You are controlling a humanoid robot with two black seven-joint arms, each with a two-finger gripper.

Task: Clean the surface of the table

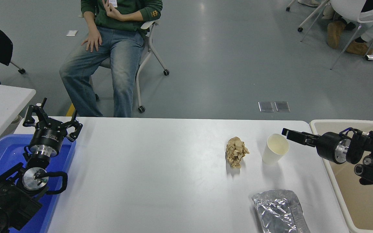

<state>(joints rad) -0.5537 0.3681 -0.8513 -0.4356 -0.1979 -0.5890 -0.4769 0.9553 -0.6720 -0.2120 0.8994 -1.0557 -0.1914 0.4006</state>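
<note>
From my seat, the table (160, 181) lies bare across its left and middle span, so a gripper passes there freely. Obstacles cluster at the right: a crumpled paper wad (236, 151), a paper cup (275, 148) just beside it, and a foil bag (278, 211) at the near edge. A narrow gap separates wad and cup. The right gripper (291, 133) hangs just right of the cup's rim, close enough to strike it. A beige bin (327, 124) borders the right edge; a blue tray (6, 145) and the parked left gripper (52, 121) border the left.
</note>
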